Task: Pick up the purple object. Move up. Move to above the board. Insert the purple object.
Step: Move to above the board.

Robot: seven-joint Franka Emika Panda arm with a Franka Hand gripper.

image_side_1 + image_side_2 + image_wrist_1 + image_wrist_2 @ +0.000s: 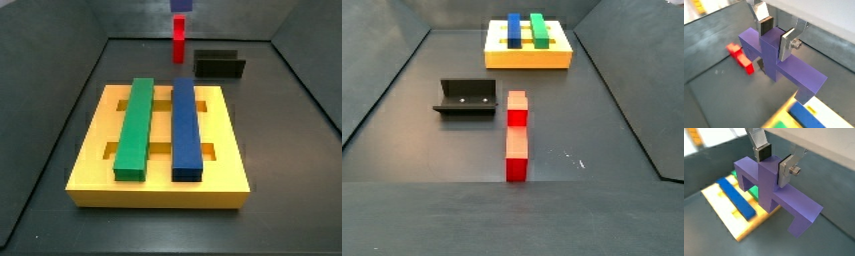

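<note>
Both wrist views show the end effector (773, 34) clamped on the purple object (774, 60), its silver fingers (787, 44) pressed against the raised middle stub from either side. The block hangs clear of the grey floor (711, 55), crossbar level, legs pointing down. In a wrist view the red post (741, 58) lies on the floor beyond the purple object, partly hidden behind it, and only a blurred part of the board (814, 112), with some of the blue and green bars, enters the picture, cut off by the edge.

In a wrist view the board (724, 203) lies below the purple object (774, 190), with the blue bar (736, 199) across its top and a patch of the green bar (751, 190) seen through the arch between the legs; the far end of the green bar also shows, left of the purple object.

In a side view the board (94, 150) sits in the foreground carrying the green bar (135, 127) and blue bar (186, 127) side by side. Behind it stand the red post (178, 40) and the fixture (219, 65). A small purple sliver (181, 5) shows at the top edge above the post; the end effector itself is out of frame there.

In a side view the board (509, 58) is far back, the fixture (465, 98) and red post (516, 135) nearer; neither the end effector nor the purple object appears.
</note>
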